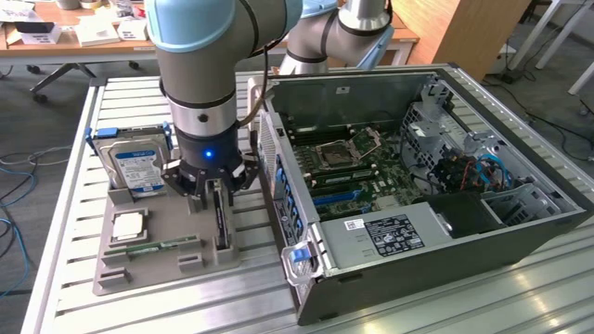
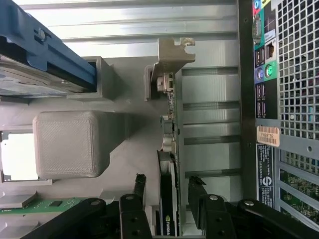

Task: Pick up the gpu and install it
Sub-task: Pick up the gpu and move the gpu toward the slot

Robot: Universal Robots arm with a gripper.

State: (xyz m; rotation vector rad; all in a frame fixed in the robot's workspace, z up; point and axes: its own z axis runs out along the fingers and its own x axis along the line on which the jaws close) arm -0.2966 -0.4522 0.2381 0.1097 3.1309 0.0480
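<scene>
The gpu (image 1: 221, 224) stands on edge in a slot of the grey holder tray (image 1: 149, 268), a thin dark card with a silver end bracket (image 2: 172, 54). In the wrist view the gpu (image 2: 168, 149) runs edge-on between my two black fingers (image 2: 140, 185). My gripper (image 1: 215, 193) is low over the card and open, one finger on each side, with a small gap to the card on both sides. In the wrist view the gripper (image 2: 168, 182) straddles the end of the card away from the bracket.
On the same tray stand a hard drive (image 1: 139, 164) in a blue caddy, a square processor (image 1: 128, 225) and a green memory stick (image 1: 154, 245). The open computer case (image 1: 519, 229) lies right beside the tray, its motherboard (image 1: 357, 170) exposed and its rear panel (image 2: 279, 99) close to the card.
</scene>
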